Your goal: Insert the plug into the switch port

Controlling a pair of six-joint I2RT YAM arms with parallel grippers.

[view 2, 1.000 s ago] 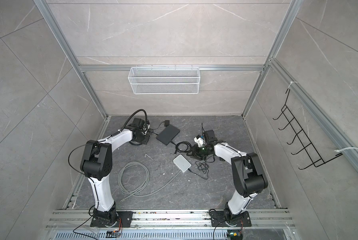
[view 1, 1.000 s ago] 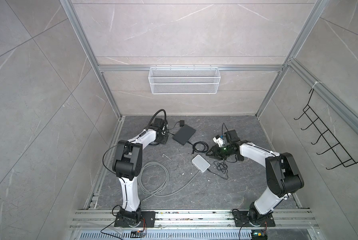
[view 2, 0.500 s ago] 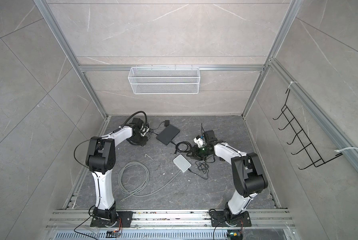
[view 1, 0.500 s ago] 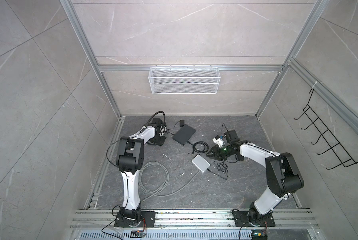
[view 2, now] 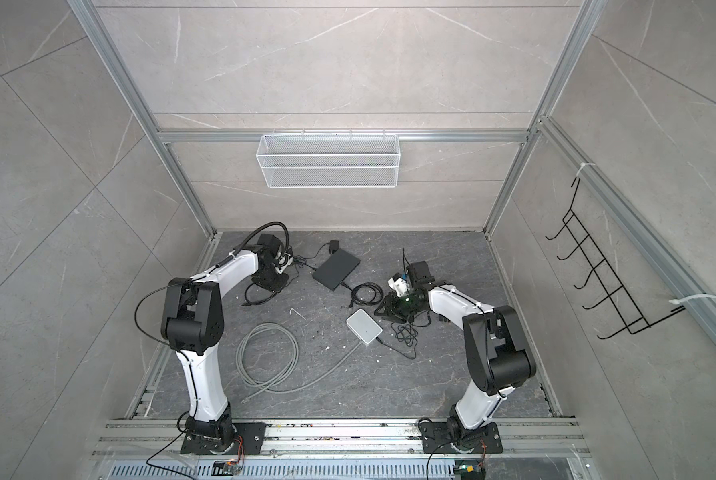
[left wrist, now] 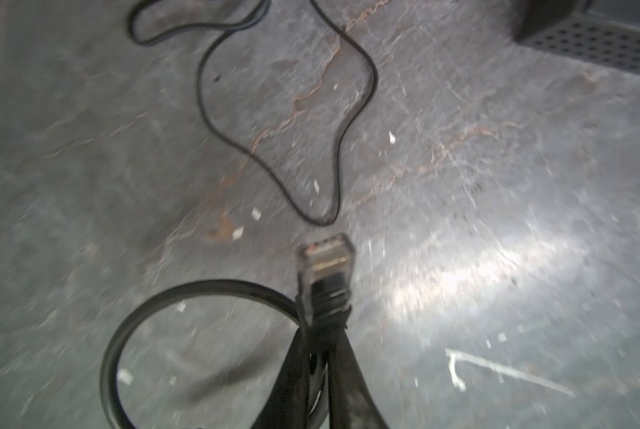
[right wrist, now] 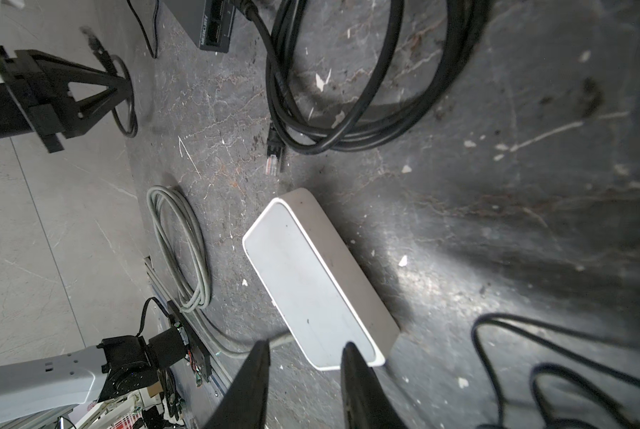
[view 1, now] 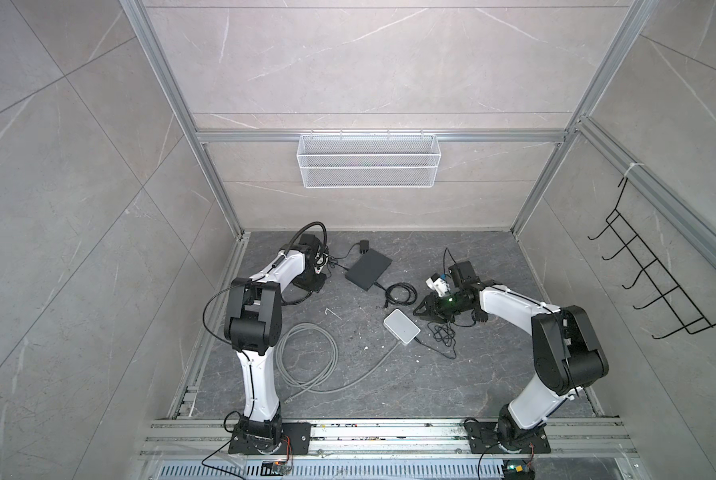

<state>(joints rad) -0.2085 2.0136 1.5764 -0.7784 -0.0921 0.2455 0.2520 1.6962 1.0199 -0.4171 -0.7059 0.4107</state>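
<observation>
Plug nose-out along left pincer

I see the clear-tipped plug on its black cable, far left — the black switch lies flat just right of it.

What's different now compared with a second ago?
The left claw closed on the black cable's plug, gripping it just behind its clear tip. The right claw stayed open near the white box. The black box kept its place too.
</observation>
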